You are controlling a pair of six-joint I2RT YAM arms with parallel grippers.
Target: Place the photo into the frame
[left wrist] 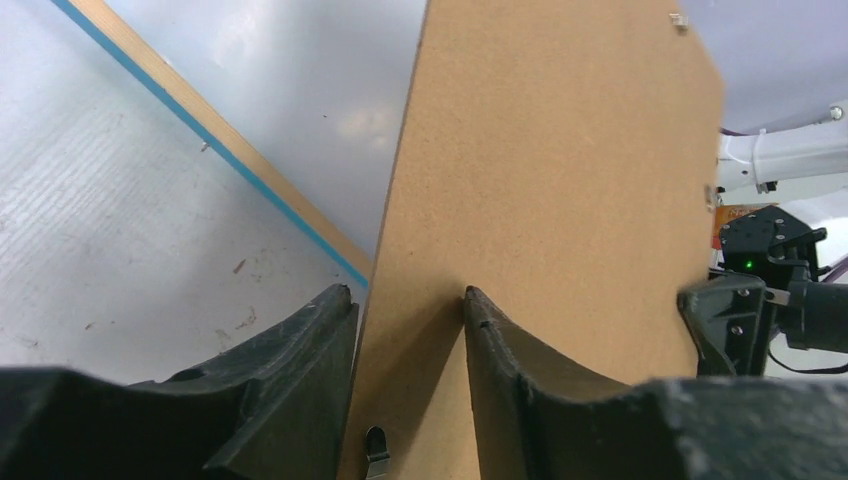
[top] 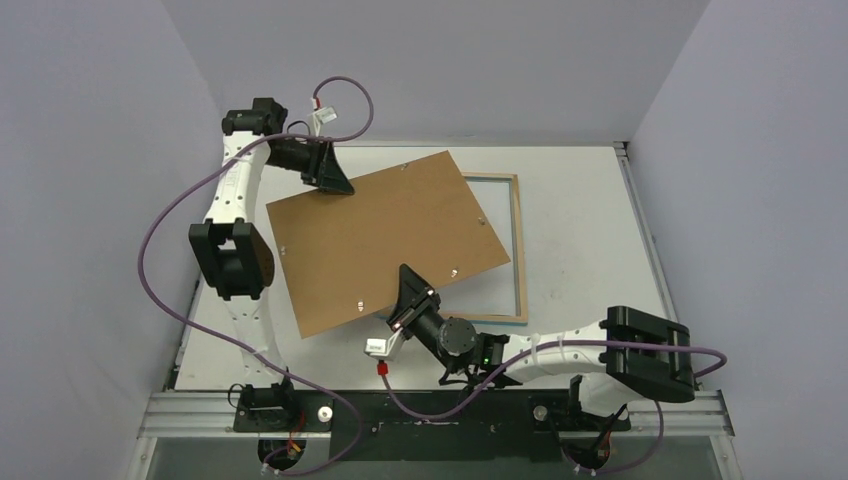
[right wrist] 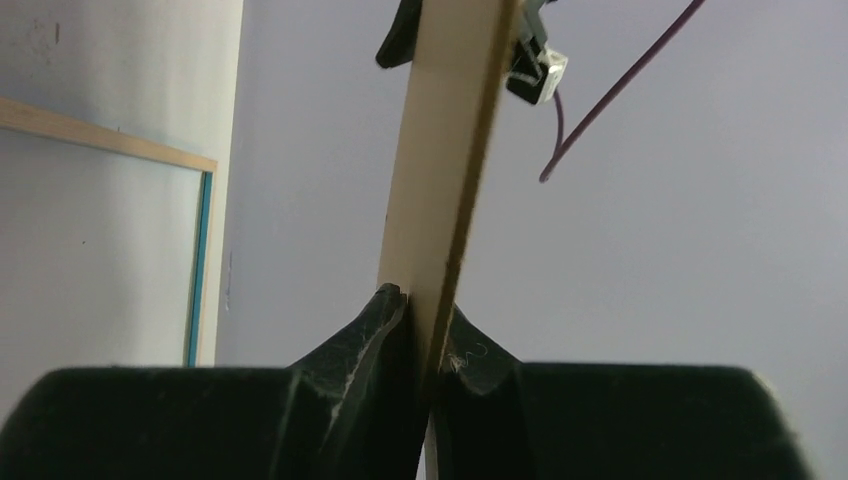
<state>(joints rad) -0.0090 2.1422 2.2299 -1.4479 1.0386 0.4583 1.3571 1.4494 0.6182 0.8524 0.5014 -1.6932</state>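
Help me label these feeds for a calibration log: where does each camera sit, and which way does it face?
Top external: above and behind the bases, facing down at the table; both arms show, left gripper and right gripper at the backing board.
Left wrist: on the left arm, facing along its fingers across the board toward the right arm.
Right wrist: on the right arm, facing along its fingers, which pinch the board, seen edge-on.
Shared: all three show the board and the frame.

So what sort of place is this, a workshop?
Probably a robotics test cell: a white table boxed in by plain grey walls, with a left arm and right arm bolted at its near edge, purple cables trailing.
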